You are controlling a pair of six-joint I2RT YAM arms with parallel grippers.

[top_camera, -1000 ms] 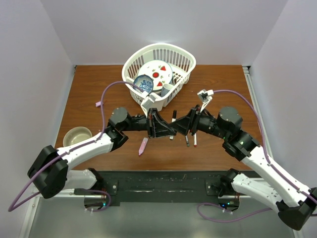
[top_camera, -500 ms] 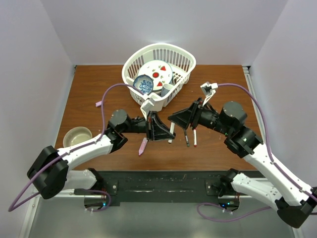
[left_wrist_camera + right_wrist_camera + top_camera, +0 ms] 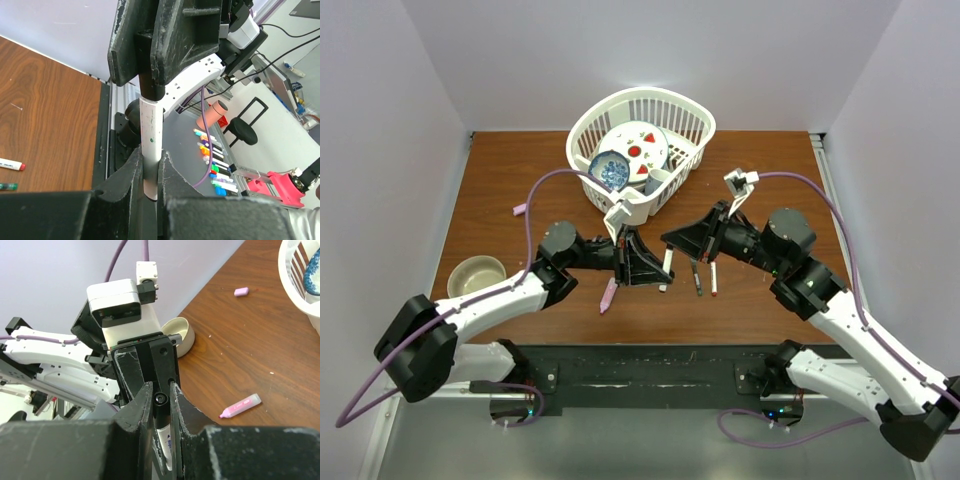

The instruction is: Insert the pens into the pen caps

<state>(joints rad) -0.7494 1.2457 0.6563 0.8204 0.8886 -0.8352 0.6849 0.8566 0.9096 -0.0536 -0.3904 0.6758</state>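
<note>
Right fingers [image 3: 135,410] newly around cap [image 3: 151,89], seemingly

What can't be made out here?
- Cap seating: left wrist view, right claw covers its top; top view, too small.
- Red-tipped pen: left wrist view, cut off by the left edge.
- Basket: right wrist view, cut off by the right edge.
</note>
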